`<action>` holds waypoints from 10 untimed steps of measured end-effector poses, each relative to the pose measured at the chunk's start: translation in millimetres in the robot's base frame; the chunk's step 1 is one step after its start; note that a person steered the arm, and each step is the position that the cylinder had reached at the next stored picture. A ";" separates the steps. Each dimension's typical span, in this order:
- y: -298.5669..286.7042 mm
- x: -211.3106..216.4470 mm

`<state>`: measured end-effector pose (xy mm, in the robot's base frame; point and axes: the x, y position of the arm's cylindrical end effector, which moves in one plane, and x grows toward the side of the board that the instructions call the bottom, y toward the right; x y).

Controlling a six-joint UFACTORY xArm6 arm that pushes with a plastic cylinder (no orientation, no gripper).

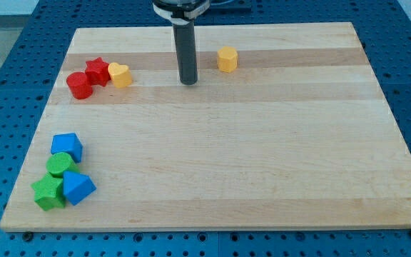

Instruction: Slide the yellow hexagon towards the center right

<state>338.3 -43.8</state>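
Observation:
The yellow hexagon (227,59) sits on the wooden board (262,157) near the view's top, a little right of the middle. My tip (188,81) is the lower end of a dark rod. It rests on the board to the left of the hexagon and slightly below it, apart from it by a clear gap.
A red cylinder (80,85), a red star (97,71) and a yellow heart (120,74) cluster at the upper left. A blue block (67,147), a green cylinder (61,165), a green star (49,193) and another blue block (78,188) cluster at the lower left.

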 end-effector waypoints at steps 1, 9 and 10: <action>9.9 -11.2; 9.8 -85.6; 16.0 -86.8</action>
<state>251.5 -27.7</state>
